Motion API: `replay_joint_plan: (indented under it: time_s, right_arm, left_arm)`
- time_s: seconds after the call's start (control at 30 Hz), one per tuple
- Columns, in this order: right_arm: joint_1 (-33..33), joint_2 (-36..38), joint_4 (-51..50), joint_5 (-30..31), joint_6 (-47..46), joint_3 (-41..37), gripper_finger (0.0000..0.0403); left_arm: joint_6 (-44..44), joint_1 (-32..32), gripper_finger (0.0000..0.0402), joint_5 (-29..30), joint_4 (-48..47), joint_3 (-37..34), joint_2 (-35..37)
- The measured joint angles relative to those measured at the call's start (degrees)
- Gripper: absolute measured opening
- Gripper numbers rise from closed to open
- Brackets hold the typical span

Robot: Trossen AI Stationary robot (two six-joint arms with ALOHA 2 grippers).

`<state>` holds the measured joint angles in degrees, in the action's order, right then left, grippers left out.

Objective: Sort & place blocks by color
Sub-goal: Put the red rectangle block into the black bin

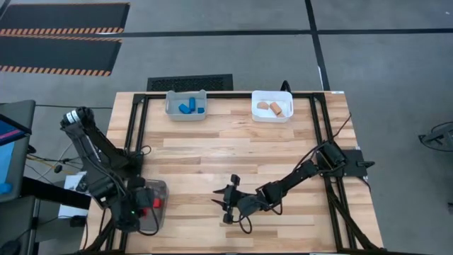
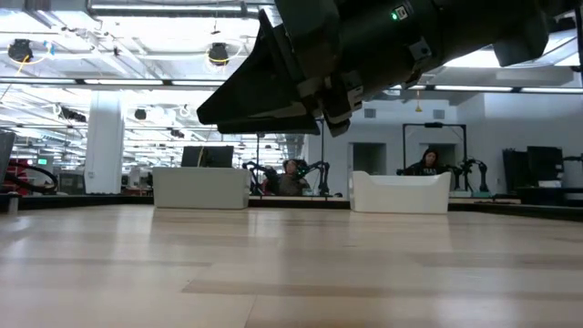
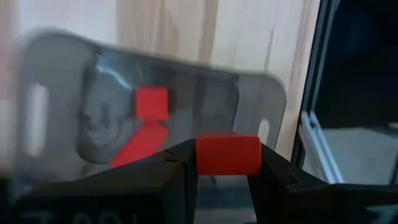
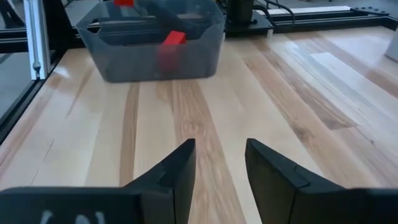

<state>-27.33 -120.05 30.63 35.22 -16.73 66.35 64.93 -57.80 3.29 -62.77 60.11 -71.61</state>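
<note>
My left gripper (image 1: pixel 144 204) hangs over the grey bin (image 1: pixel 157 190) at the table's near left corner, shut on a red block (image 3: pixel 228 153). Two more red blocks (image 3: pixel 149 118) lie on the bin's floor below it. My right gripper (image 4: pixel 220 163) stands open just above the bare wood near the middle of the front edge, pointing toward the grey bin (image 4: pixel 155 43), with nothing between its fingers. Blue blocks (image 1: pixel 189 108) lie in a grey bin at the far edge. Tan blocks (image 1: pixel 272 108) lie in the white bin beside it. My left gripper pinches the red block by two opposite side faces (image 3: pixel 201 155) between its two fingers. The fingers point steeply down from above. The block hangs level, lifted clear above the grey bin's open top.
The far grey bin (image 1: pixel 185 113) and the white bin (image 1: pixel 272 115) stand side by side at the table's far edge. Black frame rails (image 1: pixel 138 134) run along the table's left and right sides. Bare wood (image 1: pixel 233 152) lies between the arms and the far bins.
</note>
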Motion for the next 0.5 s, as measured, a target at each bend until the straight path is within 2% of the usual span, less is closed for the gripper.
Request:
replay_joint_plan:
  time_s: [0.23, 0.5]
  right_arm:
    - [0.02, 0.02, -0.20, -0.02, -0.92, 0.00, 0.0158]
    - [0.09, 0.02, -0.26, -0.13, -0.96, 0.00, 0.0157]
  left_arm:
    - [0.71, 0.26, 0.0087, -7.38, 11.97, -10.62, 0.00]
    - [2.30, 0.68, 0.0086, -10.97, 14.32, -14.66, 0.00]
